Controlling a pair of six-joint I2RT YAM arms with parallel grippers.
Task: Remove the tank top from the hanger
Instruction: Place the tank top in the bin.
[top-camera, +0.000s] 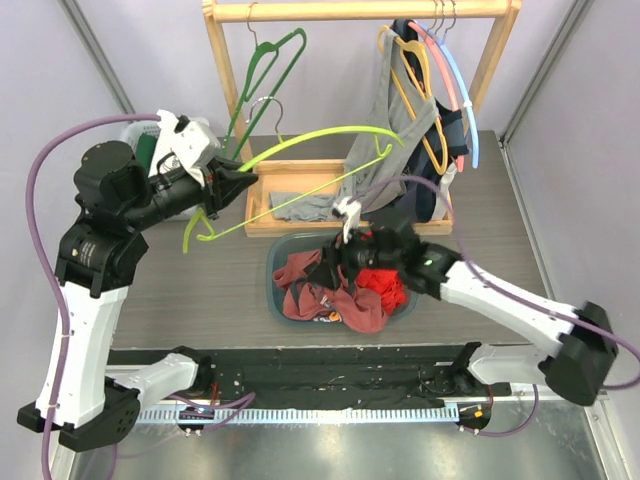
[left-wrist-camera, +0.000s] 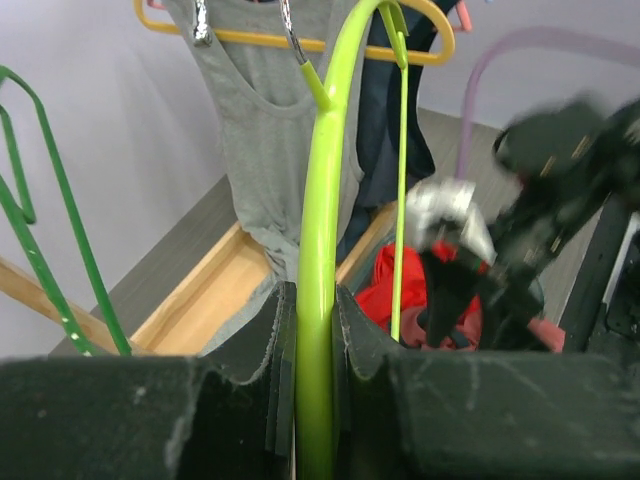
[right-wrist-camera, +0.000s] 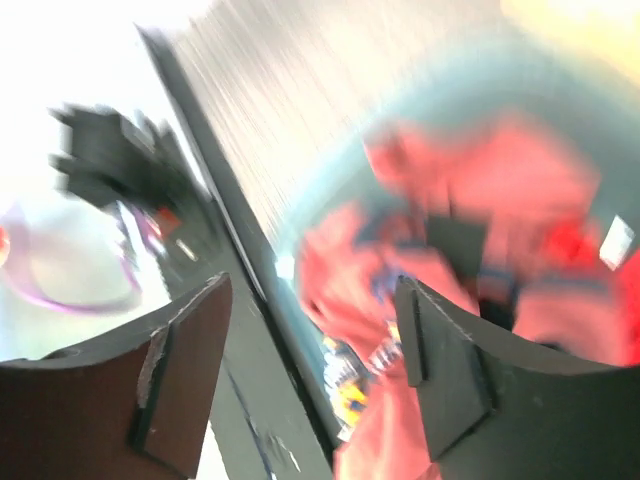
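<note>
My left gripper (top-camera: 240, 185) (left-wrist-camera: 315, 310) is shut on one arm of a lime-green hanger (top-camera: 320, 138) (left-wrist-camera: 325, 200) and holds it up in front of the left part of the rack. The hanger is bare. A bright red tank top (top-camera: 385, 285) (left-wrist-camera: 400, 290) lies on the pile of clothes in the teal basket (top-camera: 275, 262). My right gripper (top-camera: 340, 262) (right-wrist-camera: 315, 300) hangs open just above that pile with nothing between its fingers. The right wrist view is motion-blurred and shows reddish cloth (right-wrist-camera: 470, 230) below the jaws.
A wooden clothes rack (top-camera: 360, 10) stands at the back on a tray-like base (top-camera: 300, 170). It carries a dark green hanger (top-camera: 265, 75), a grey tank top (top-camera: 385, 110) (left-wrist-camera: 270, 150) on a yellow hanger, dark garments and several more hangers. Walls close in both sides.
</note>
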